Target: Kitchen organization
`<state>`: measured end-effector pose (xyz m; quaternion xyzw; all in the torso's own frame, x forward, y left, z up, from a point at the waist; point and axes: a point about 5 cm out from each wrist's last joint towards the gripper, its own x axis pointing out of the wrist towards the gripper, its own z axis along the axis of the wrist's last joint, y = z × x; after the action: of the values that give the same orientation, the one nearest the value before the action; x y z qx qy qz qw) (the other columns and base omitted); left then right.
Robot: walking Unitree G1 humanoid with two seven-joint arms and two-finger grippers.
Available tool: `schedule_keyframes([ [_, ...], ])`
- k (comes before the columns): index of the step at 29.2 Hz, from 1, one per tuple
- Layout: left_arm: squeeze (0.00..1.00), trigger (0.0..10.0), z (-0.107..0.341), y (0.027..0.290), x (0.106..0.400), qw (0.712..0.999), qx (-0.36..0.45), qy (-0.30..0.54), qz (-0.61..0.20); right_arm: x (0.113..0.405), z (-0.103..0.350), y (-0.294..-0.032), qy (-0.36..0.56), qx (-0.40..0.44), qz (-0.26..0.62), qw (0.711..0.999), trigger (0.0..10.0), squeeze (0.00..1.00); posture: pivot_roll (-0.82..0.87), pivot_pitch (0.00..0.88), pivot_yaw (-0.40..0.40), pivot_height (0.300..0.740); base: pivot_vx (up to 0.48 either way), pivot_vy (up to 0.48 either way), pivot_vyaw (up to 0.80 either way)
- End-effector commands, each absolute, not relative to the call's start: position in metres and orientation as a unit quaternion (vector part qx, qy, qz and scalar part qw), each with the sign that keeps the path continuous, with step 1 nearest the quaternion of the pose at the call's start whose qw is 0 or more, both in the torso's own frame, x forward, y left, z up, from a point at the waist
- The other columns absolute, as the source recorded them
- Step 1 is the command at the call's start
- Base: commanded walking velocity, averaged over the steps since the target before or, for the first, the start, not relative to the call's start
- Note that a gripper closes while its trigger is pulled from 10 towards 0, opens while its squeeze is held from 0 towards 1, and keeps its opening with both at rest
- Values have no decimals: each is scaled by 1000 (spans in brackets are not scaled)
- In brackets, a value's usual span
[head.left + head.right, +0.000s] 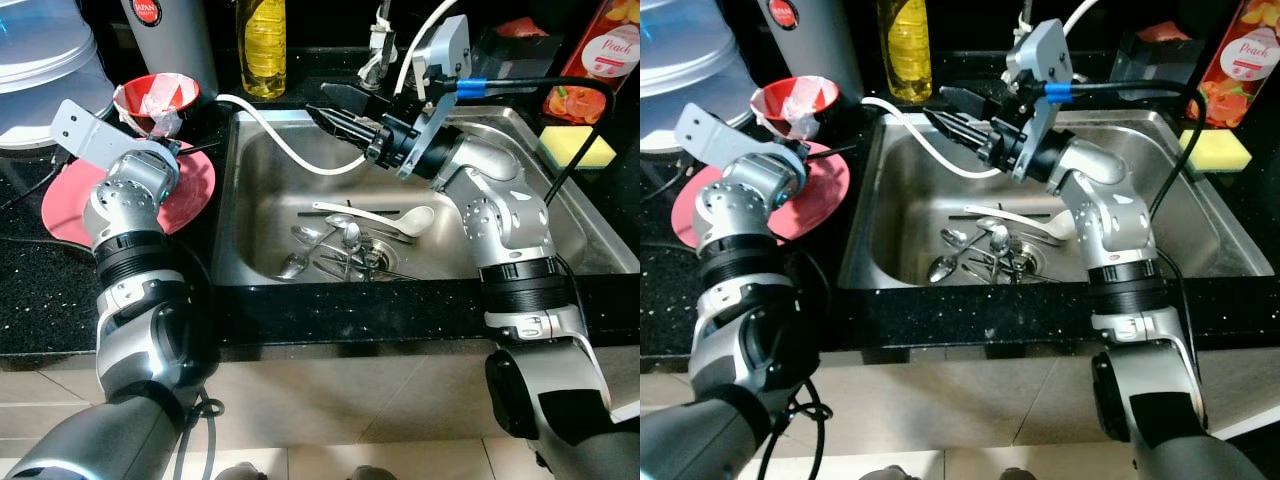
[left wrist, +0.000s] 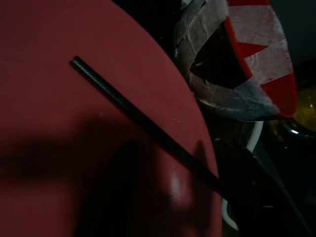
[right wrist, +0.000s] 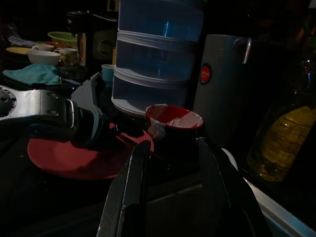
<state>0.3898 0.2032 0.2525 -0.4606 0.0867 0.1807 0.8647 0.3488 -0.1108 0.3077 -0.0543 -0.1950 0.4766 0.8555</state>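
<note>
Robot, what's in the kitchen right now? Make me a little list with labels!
Place: black kitchen counter with a steel sink
In the sink: metal spoons and a white spoon
On the counter: red plate, red-and-white bowl, yellow bottle, yellow sponge
Left gripper: over the red plate, one thin black stick seen on it
Right gripper: held above the sink, fingers open, empty
White hose: hangs into the sink
</note>
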Motion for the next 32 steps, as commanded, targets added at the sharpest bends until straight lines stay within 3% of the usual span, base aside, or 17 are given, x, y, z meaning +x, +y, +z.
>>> schedule_keyframes([
  [1, 1000, 10000, 240, 201, 390, 854, -468, 114, 196, 346, 308, -111, -194, -59, 481, 853, 10000, 0, -4, 68, 26, 740, 0, 0, 0],
  [2, 0, 10000, 237, 204, 391, 847, -478, 118, 201, 347, 308, -111, -194, -59, 481, 853, 10000, 0, -7, 68, 22, 740, 0, 0, 0],
  [4, 0, 10000, 222, 216, 395, 820, -511, 128, 222, 347, 309, -109, -195, -60, 484, 851, 10000, 0, -13, 67, 18, 740, 0, 0, 0],
  [11, 0, 10000, 210, 220, 401, 791, -558, 129, 217, 348, 311, -107, -196, -62, 487, 849, 10000, 0, -23, 66, 11, 740, 0, 0, 0],
  [12, 0, 6000, 208, 220, 402, 785, -569, 127, 211, 347, 312, -107, -196, -62, 488, 848, 10000, 0, -31, 66, 11, 740, 0, 0, 0],
  [13, 0, 6000, 207, 219, 402, 781, -575, 125, 208, 347, 312, -106, -197, -62, 488, 848, 10000, 0, -31, 66, 11, 740, 0, 0, 0],
  [14, 0, 706, 204, 221, 403, 779, -577, 126, 212, 347, 313, -106, -197, -63, 488, 848, 10000, 0, -39, 66, 14, 740, 0, 0, 0],
  [15, 0, 706, 204, 221, 403, 779, -577, 126, 212, 347, 313, -106, -197, -63, 488, 848, 10000, 0, -39, 66, 14, 740, 0, 0, 0],
  [16, 0, 0, 202, 222, 403, 777, -577, 127, 217, 347, 313, -107, -197, -63, 489, 848, 10000, 0, -39, 66, 14, 740, 0, 0, 0],
  [32, 0, 0, 201, 239, 403, 779, -570, 112, 237, 346, 313, -110, -200, -64, 482, 851, 10000, 0, -34, 53, 20, 740, 0, 0, 0],
])
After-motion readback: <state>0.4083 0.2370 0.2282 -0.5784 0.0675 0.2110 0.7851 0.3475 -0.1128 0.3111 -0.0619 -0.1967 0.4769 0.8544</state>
